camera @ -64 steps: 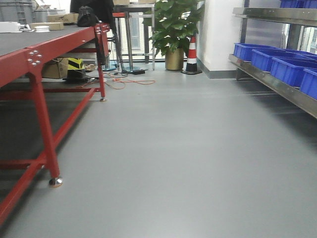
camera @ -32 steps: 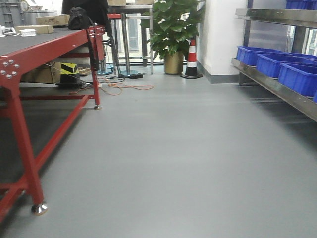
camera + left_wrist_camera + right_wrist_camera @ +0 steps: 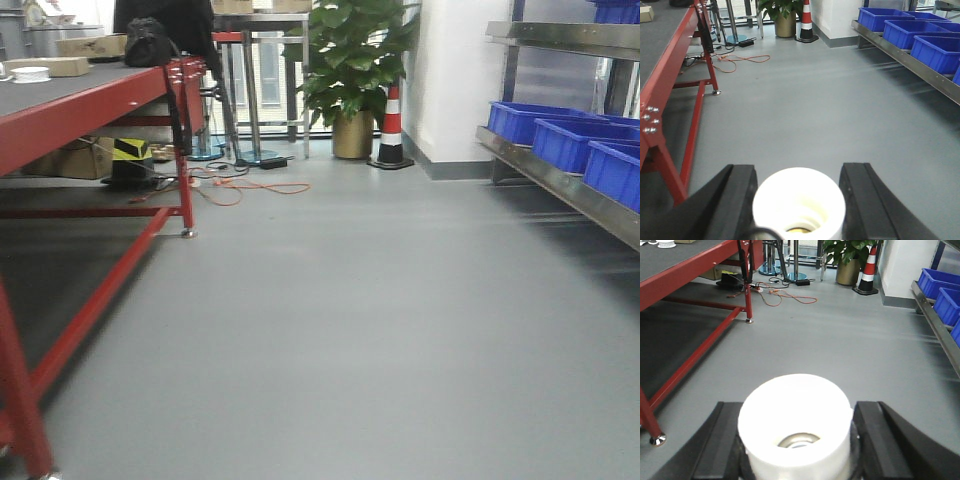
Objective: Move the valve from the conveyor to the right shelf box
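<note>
Both full: left gripper (image 3: 798,200) squeezes valve (image 3: 799,195), right gripper (image 3: 796,440) likewise. Base rolled fwd in 1 s; conveyor (image 3: 70,88) slid left, shelf (image 3: 560,185) boxes (image 3: 570,140) nearer, so mid-transit.

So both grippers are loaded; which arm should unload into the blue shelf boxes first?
Right, probably. The right gripper holds a white valve, and the blue boxes sit on the shelf along the robot's right. The left gripper is loaded too, but would likely reach across.
</note>
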Controlling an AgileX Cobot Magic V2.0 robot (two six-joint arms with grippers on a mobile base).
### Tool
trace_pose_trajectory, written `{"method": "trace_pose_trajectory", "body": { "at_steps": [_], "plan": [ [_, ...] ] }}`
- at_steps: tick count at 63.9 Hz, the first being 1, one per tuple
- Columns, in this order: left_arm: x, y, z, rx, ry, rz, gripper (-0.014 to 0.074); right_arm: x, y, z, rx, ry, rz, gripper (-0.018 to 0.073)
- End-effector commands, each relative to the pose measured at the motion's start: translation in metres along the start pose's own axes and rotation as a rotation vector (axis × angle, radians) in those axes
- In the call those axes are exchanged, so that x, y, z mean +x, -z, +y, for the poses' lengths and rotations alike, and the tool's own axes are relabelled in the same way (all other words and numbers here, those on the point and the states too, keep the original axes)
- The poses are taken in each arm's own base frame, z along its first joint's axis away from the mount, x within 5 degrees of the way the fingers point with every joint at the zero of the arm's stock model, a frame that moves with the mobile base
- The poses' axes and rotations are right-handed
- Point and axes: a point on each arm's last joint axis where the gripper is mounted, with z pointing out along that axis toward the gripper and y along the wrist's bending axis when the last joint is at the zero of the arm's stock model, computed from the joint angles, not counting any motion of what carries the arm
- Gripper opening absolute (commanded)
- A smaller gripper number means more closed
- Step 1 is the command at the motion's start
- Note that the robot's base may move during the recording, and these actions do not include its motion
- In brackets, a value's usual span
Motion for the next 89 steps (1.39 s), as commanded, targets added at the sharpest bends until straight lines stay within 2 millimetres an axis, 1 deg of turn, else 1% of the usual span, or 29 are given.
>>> {"method": "trace_pose_trajectory", "body": {
  "at_steps": [1, 89],
  "plan": [
    [-0.0068, 0.0027, -0.0003, 0.005, 0.006, -0.063, -0.0111, -0.0126, 0.0054, -0.0006, 0.01, 0.002, -0.105, -0.0152],
    [-0.0068, 0.0027, -0.0003, 0.005, 0.006, -0.063, -0.0111, -0.0126, 0.0054, -0.0006, 0.01, 0.002, -0.105, -0.0152]
  ]
}}
